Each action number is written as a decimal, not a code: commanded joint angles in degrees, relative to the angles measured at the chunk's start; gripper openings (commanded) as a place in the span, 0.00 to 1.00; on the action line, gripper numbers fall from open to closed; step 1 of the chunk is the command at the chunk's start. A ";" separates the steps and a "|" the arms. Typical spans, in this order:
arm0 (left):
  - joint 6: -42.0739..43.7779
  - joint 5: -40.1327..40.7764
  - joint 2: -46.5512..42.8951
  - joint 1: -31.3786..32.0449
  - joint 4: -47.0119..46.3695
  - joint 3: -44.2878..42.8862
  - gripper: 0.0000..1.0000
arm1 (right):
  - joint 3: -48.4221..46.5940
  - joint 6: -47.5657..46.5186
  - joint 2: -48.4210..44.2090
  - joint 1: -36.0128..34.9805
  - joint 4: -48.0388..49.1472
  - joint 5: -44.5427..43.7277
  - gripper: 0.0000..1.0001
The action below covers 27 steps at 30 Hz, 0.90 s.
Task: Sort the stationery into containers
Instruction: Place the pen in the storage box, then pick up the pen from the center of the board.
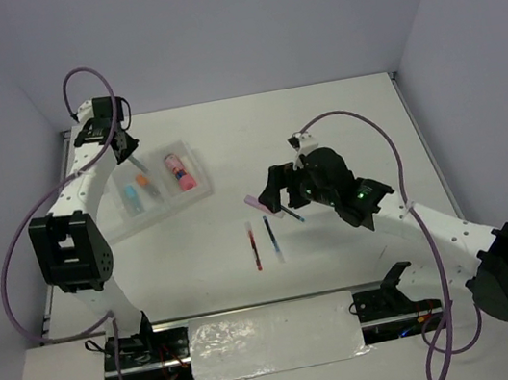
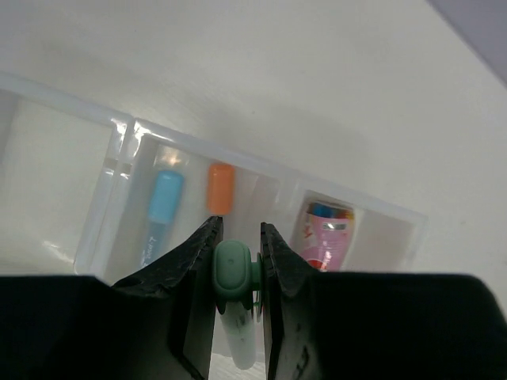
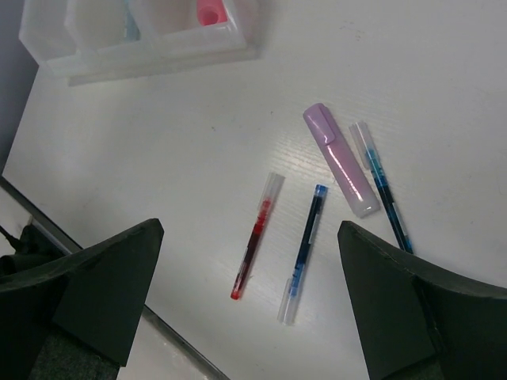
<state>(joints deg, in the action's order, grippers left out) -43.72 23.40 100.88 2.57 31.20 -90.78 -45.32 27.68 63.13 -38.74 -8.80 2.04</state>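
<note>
Left gripper (image 2: 239,226) clamps green highlighter (image 2: 232,273), body pointing out toward tray (image 2: 261,162); right gripper (image 3: 249,229) gapes wide.

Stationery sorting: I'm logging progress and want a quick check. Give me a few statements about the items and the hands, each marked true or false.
1. The left hand is shut on a green highlighter. True.
2. The right hand grips the lilac highlighter. False: it is open, and the lilac highlighter lies on the table.
3. The blue highlighter and orange highlighter share one compartment of the tray. True.
4. Every pen is in the tray. False: the red pen and blue pen lie on the table.
</note>
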 commanded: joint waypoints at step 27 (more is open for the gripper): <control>11.45 -13.81 -26.77 2.09 2.81 20.46 0.99 | -25.69 -27.07 40.04 -2.30 -12.12 -5.65 0.48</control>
<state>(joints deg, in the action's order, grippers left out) -37.39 15.29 77.12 4.12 35.62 -73.54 -67.66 2.68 102.37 -39.92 -19.79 -2.20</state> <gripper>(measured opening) 0.993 0.486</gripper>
